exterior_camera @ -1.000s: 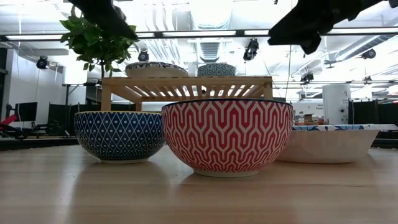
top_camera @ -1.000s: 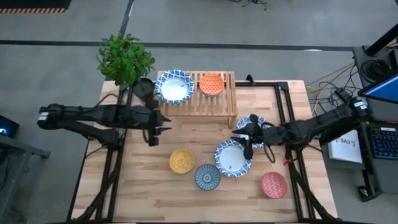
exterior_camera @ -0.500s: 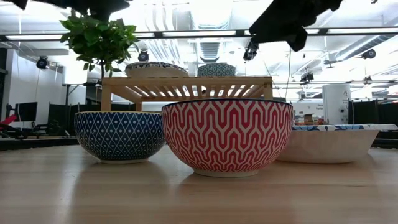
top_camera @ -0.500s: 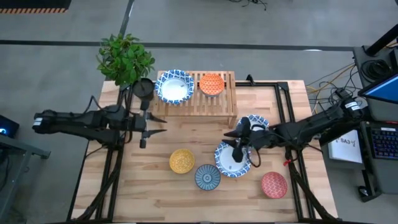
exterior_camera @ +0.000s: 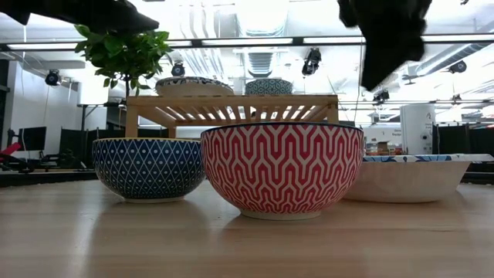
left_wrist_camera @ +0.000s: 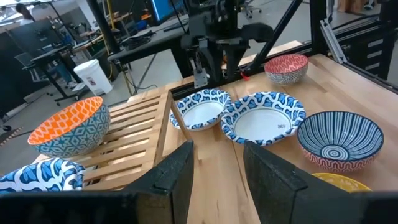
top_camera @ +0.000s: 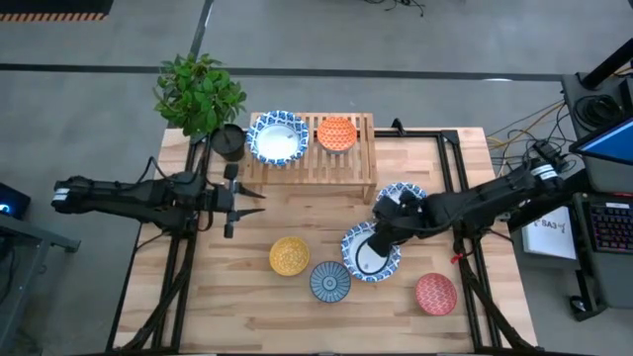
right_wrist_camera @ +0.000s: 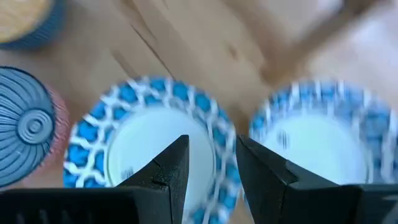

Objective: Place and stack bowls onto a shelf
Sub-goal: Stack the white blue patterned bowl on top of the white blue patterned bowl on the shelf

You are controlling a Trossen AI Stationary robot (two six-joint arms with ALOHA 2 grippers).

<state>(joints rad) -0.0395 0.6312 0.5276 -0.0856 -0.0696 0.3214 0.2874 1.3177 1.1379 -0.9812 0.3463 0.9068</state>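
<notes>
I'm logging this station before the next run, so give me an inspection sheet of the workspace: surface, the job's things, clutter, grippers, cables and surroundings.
Surface: plank tabletop, no spills seen.
Job's things: shelf carries a wide white bowl and the orange bowl, side by side, unstacked. On the table: two wide white bowls, yellow bowl, blue-grey bowl, red bowl. Only seven bowls seen.
Clutter: potted plant at the shelf's end.
Grippers: right gripper open over the nearer wide bowl; left gripper open, empty, in front of the shelf.
Cables: a tangle on the floor at the table's right.
Surroundings: desks with monitors; a person seen in the background.
</notes>
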